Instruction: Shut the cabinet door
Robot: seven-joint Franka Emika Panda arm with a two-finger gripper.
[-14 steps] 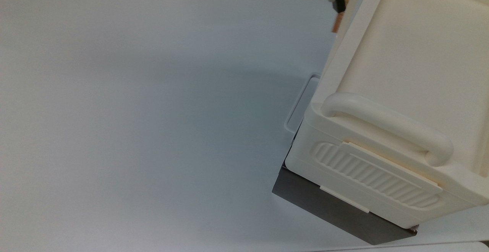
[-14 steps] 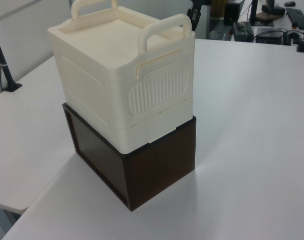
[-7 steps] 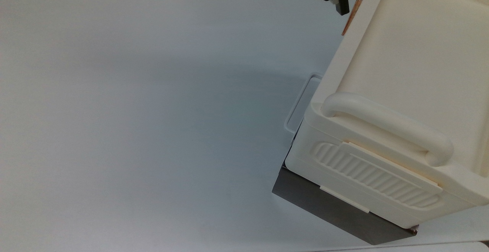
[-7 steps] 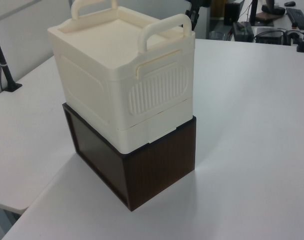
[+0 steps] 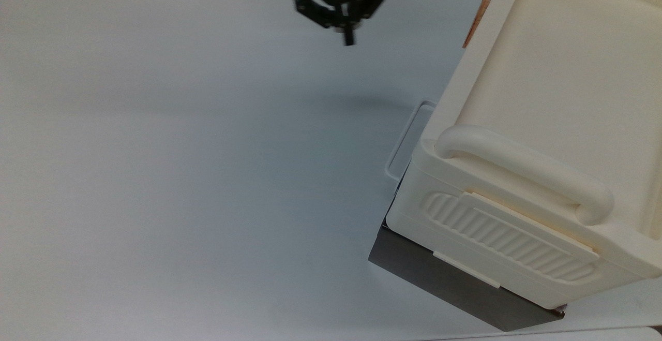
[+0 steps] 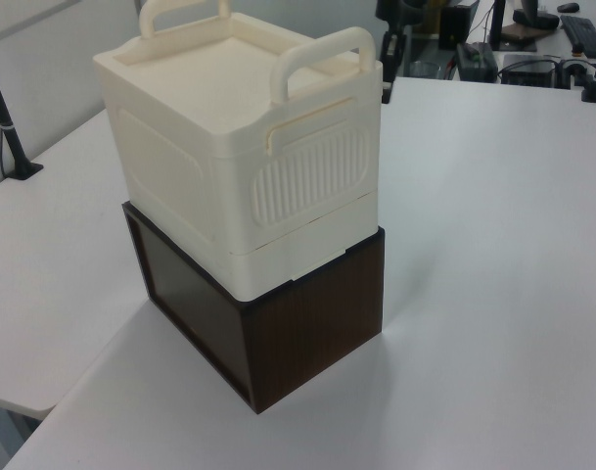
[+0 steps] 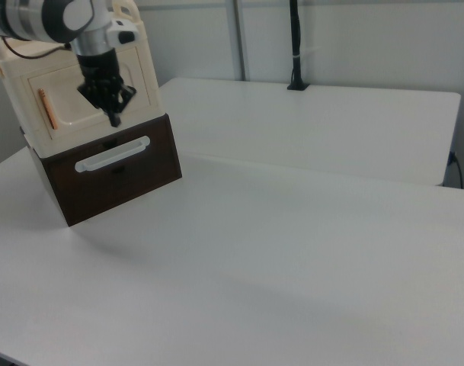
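The cabinet door [image 7: 83, 95], with its copper-coloured bar handle [image 7: 43, 109] near the right view's left edge, lies flush against the front of the cabinet [image 7: 64, 84] in the upper left of the right view, above a dark base with a drawer handle [image 7: 112, 154]. In the top view the cabinet [image 5: 543, 123] fills the right side of the frame on the white desk [image 5: 181, 175], the copper handle [image 5: 477, 21] showing at its upper left corner. The gripper [image 5: 349, 40] hangs at the top centre of the top view, well apart from the handle, its fingers drawn together on nothing.
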